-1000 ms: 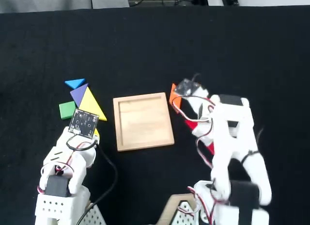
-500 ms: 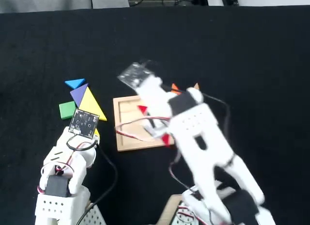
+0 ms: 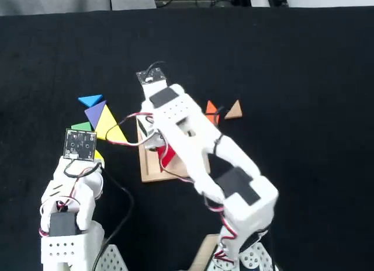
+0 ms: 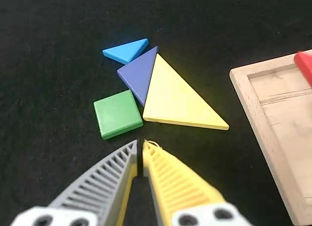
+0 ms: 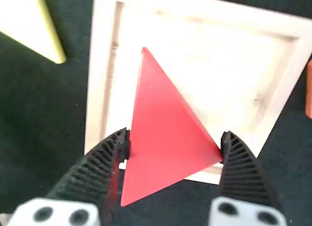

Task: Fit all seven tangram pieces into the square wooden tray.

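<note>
From above, the right arm (image 3: 193, 142) covers most of the tray (image 3: 153, 177) and all but a sliver of the red triangle (image 3: 166, 157), the left arm (image 3: 80, 144) hides part of the green square (image 3: 80, 126), and the right wrist view's edge cuts off the yellow triangle (image 5: 34, 26) and an orange piece (image 5: 308, 89)

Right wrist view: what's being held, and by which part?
The red triangle, in the right gripper: fingers on its long edge and the opposite corner.
</note>
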Available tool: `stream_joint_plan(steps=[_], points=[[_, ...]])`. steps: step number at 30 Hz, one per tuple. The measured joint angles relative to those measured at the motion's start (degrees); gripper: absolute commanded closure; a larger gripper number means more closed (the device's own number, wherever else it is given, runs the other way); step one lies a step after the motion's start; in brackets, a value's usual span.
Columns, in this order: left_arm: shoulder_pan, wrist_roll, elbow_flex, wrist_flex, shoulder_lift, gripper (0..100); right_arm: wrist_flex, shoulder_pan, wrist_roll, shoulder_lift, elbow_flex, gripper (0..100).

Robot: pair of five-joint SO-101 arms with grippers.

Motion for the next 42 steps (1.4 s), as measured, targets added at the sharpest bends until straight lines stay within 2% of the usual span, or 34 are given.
stream_joint_plan(steps=[10,26,38,42], points=[[0.0,0.4,0.0,-2.5,0.0,97,6.0,0.0,-6.1,9.7,-12.0,78.3],[0.0,0.4,0.0,-2.5,0.0,97,6.0,-4.3,-6.2,15.2,-17.8,78.3],[0.0,0.4,0.0,-2.5,0.0,97,6.0,-4.2,-6.2,15.2,-17.8,77.8],[0.0,0.4,0.0,-2.5,0.0,97,6.0,-4.2,-6.2,15.2,-17.8,70.1]])
